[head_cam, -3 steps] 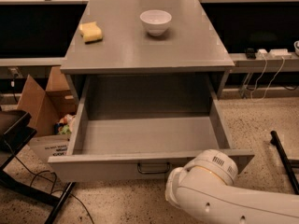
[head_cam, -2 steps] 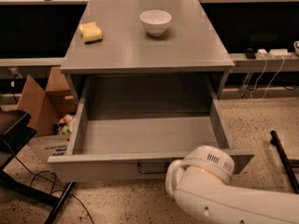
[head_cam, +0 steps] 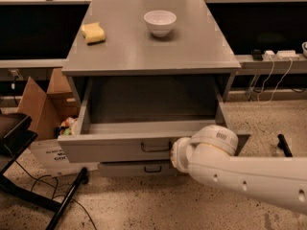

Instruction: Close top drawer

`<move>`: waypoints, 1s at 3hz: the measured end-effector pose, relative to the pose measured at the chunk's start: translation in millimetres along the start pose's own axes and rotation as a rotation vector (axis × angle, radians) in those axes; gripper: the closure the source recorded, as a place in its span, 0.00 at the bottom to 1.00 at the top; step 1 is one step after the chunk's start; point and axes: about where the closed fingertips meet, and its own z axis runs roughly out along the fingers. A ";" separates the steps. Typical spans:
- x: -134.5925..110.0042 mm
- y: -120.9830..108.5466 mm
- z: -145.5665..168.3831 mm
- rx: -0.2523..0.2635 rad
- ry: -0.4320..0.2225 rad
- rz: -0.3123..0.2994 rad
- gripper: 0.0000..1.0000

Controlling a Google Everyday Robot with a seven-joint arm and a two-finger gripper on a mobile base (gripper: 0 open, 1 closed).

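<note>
The top drawer of the grey cabinet stands partly open, its plain grey inside empty. Its small dark loop handle sits in the middle of the front panel. My white arm reaches in from the lower right. Its round wrist is against the right part of the drawer front. My gripper is hidden behind the wrist, at the drawer front just right of the handle.
A shorter drawer front with a like handle shows below. A white bowl and a yellow sponge sit on the cabinet top. An open cardboard box and a black stand are at the left.
The top drawer has slid part of the way into the cabinet. My arm has moved forward with its front panel.
</note>
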 end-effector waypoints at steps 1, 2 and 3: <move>2.4 -28.8 23.4 0.023 -0.029 -0.048 1.00; 7.9 -75.1 53.6 0.044 -0.034 -0.106 1.00; 13.9 -107.9 65.0 0.061 -0.027 -0.133 1.00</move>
